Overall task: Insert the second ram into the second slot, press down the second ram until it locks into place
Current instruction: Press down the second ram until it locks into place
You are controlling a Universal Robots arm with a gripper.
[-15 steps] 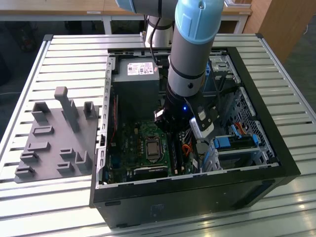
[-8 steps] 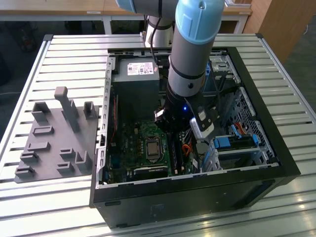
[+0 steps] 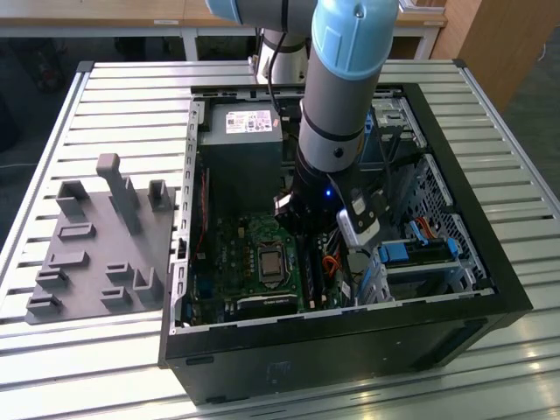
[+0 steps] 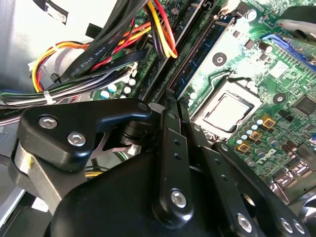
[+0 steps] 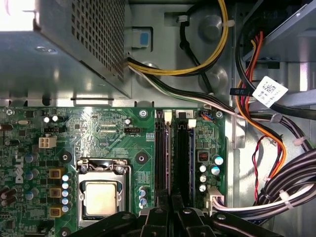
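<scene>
Hand (image 5: 170, 205) down inside the open computer case (image 3: 490, 262) on the bench (image 3: 122, 96), fingers together, tips on the top edge of the second ram (image 5: 173, 163) standing in its slot beside the CPU socket (image 5: 101, 197). Risks, as judged: off-centre pressure could leave one end unlatched; the nearby cable bundle (image 5: 276, 197) could snag the hand.

Single grey-and-light-blue jointed robot arm (image 3: 337, 96) reaches steeply downward from the far side of the exterior view, wrist low. A small blue light glows on the black wrist section (image 3: 319, 197) (a silver-grey block sits mounted at its side). Black metal gripper (image 5: 170, 202) points straight down; in both wrist views its fingers (image 4: 173, 148) sit pressed together, no gap visible between them.
</scene>
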